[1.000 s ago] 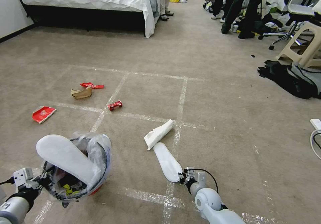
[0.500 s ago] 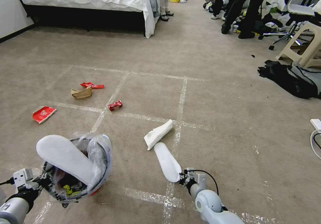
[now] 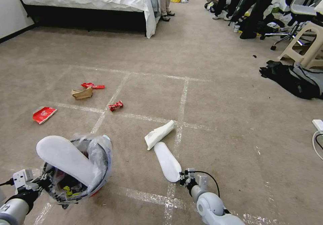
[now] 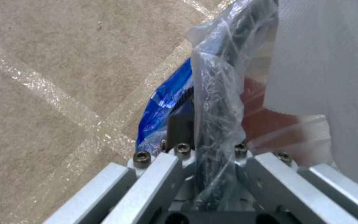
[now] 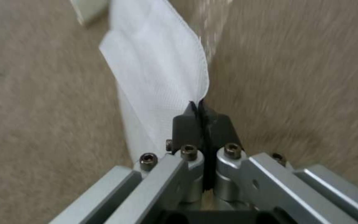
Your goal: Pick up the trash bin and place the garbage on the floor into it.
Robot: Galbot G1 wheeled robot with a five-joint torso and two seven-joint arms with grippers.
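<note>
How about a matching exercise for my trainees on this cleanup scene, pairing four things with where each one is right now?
Things:
1. trash bin
2. slipper on the floor
3. slipper in the bin
4. flat red packet

Places:
A. pinched at its near end by the right claw
B. lying alone on the carpet, far left
C. held by its rim in the left claw
D. sticking out over the liner

Pairs: 1-C, 2-A, 3-D, 4-B
</note>
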